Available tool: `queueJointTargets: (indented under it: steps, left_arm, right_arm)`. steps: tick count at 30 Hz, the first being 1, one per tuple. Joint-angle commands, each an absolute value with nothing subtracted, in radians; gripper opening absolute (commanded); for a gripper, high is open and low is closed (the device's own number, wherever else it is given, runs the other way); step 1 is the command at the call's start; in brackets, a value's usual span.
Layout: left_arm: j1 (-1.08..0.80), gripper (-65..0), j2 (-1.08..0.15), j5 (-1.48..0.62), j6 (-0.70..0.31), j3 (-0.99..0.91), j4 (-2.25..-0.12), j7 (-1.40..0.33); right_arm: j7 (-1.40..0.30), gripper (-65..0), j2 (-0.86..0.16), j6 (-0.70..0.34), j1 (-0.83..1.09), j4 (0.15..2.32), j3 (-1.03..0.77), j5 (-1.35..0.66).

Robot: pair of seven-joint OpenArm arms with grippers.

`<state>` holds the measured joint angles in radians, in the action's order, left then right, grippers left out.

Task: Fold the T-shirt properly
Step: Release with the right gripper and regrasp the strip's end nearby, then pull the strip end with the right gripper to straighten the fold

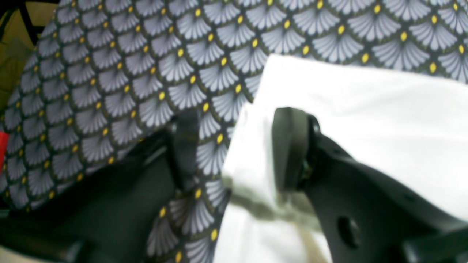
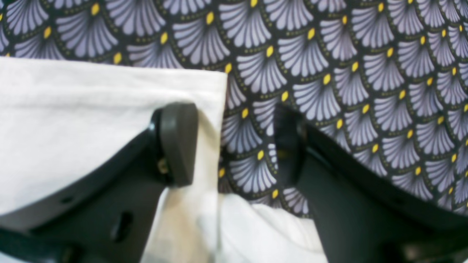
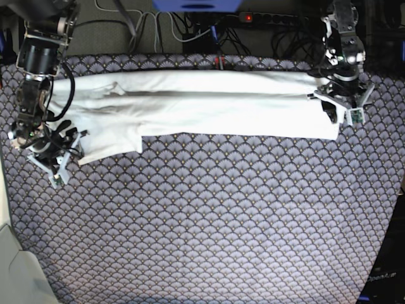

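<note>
Across the far half of the bench (image 3: 209, 228), which is being covered by a dark cloth with a pale fan pattern and yellow dots, the T-shirt (image 3: 209, 107) is being kept in a long white band, folded lengthwise and running from one side to the other. No print is being shown on the upward face. One end is being laid down toward the near side as a short flap at the base view's left, and the other end is being finished in a squared corner at that view's right. The left gripper (image 1: 234, 146) is being held at that squared corner with its jaws well apart; one finger (image 1: 289, 146) is being set over the white fabric at the shirt's edge, while the other is being set over the patterned cloth just beside it, and nothing is being gripped between them. The right gripper (image 2: 234, 142) is being held at the flap end, its jaws likewise being kept wide; one finger (image 2: 177, 142) is being placed over the shirt's edge and its partner over the bare cloth, with a fabric corner lying in the gap and not being pinched. Cables and a power strip (image 3: 272, 19) are being seen beyond the bench's far edge.
</note>
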<state>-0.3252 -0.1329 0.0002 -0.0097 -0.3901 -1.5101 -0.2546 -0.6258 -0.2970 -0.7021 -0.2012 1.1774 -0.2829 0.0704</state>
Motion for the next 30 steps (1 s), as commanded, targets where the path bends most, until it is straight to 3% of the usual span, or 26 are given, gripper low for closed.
queueJointTargets:
  steps: [1, 15, 18, 23, 30]
  left_arm:
    - [-0.318, -32.6, -0.143, 0.004, -0.004, -0.395, -1.529, -0.232]
    - [-0.317, -32.6, -0.143, 0.001, -0.004, -0.39, -1.529, -0.232]
    - [-0.317, -32.6, -0.143, 0.001, -0.004, -0.39, -1.529, -0.232]
    - [-0.317, -32.7, -0.143, 0.001, -0.004, -0.395, -1.529, -0.232]
    - [-0.318, -32.7, -0.143, 0.001, -0.004, -0.394, -1.529, -0.232]
  right_arm:
    - [-0.616, -31.0, -0.314, -0.698, -0.22, 1.193, -0.285, 0.064]
    - [-0.618, -32.3, -0.295, -0.698, -0.211, 1.191, -0.285, 0.067]
    - [-0.619, -40.3, -0.295, -0.698, -0.211, 1.187, -0.285, 0.068]
    - [-0.622, -64.0, -0.295, -0.698, -0.209, 1.187, -0.283, 0.07]
    - [-0.622, -65.0, -0.302, -0.698, -0.191, 1.196, -0.283, 0.07]
